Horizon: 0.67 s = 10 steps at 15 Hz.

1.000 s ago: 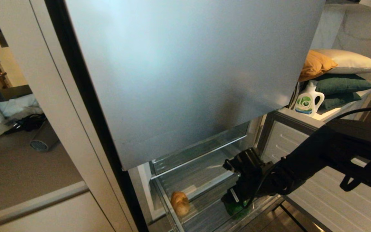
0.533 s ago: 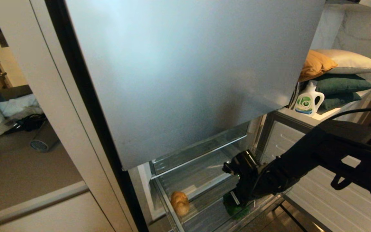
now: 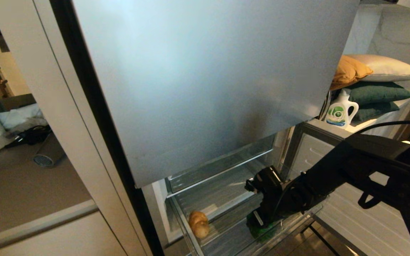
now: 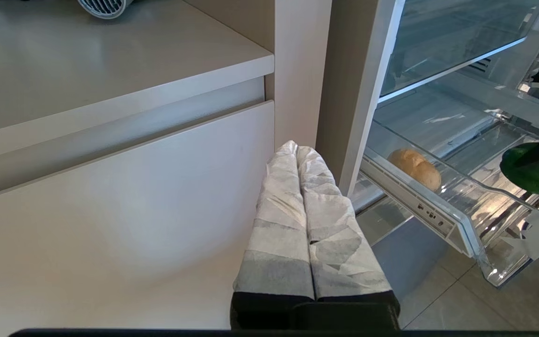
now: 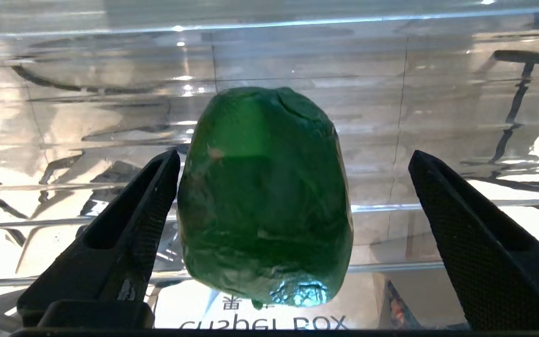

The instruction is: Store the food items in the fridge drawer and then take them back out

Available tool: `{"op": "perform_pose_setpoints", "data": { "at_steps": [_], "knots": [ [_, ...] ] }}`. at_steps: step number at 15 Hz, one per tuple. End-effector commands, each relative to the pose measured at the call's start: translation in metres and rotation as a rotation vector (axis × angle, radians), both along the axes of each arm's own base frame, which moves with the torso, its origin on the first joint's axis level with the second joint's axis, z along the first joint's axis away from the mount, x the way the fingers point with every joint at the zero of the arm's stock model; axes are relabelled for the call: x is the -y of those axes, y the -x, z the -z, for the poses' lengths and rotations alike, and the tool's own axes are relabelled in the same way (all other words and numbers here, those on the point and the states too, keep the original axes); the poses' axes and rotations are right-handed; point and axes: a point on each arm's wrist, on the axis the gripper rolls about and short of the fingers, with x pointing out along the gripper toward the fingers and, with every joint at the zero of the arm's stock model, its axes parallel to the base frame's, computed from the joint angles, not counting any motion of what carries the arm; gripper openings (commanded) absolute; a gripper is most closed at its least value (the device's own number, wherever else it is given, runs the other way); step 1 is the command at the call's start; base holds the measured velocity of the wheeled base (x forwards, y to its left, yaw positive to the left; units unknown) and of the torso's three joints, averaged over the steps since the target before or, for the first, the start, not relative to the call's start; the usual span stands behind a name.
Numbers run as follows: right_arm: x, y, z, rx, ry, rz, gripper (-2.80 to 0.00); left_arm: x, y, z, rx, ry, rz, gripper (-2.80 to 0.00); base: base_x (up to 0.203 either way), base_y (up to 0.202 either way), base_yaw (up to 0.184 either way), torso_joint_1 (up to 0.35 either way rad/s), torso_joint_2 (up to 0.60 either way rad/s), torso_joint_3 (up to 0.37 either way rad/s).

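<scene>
The upper fridge door (image 3: 205, 81) fills most of the head view, and everything below is placed against the fridge drawer (image 3: 226, 227), the clear ribbed bin pulled out beneath that door. Inside the drawer 2 food items are seen: the bell pepper (image 3: 262, 229) near its front right part, and the potato (image 3: 199, 224) well apart from it, against the drawer's left wall.

The right gripper (image 5: 293, 206) is held down into the drawer with its jaws spread wide; the pepper lies between them, 1 finger (image 5: 148, 206) close beside or just touching its flank and the other clear of it. Nothing is clamped. The left gripper (image 4: 304, 196) is parked outside the drawer, in front of a beige cabinet (image 4: 110, 187), its 2 wrapped fingers pressed together.

The pepper is judged light, hollow and glossy, so it would slip under a weak grip and dent under a hard one; it is best taken across its broad middle, on the lobes. The potato is judged denser and firmer, less slippery, and best taken across its short axis.

The head view hides the fingers behind the black wrist. The right wrist view shows the gap at each flank, yet no potato. The left wrist view shows both items from the side.
</scene>
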Motion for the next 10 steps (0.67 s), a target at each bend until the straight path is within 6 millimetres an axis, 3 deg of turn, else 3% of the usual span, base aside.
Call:
{"op": "perform_pose_setpoints", "data": {
  "at_steps": [1, 10],
  "knots": [
    [-0.0010, -0.0003, 0.0015, -0.002, 0.001, -0.003, 0.00, 0.0000, -0.0009, 0.0029, -0.011, -0.001, 0.000, -2.80, 0.000, 0.000, 0.000, 0.000, 0.00, 0.000],
    [0.0016, 0.0046, -0.0018, -0.045, 0.031, -0.001, 0.00, 0.0000, -0.0009, 0.0029, -0.011, -0.001, 0.000, -2.80, 0.000, 0.000, 0.000, 0.000, 0.00, 0.000]
  ]
}}
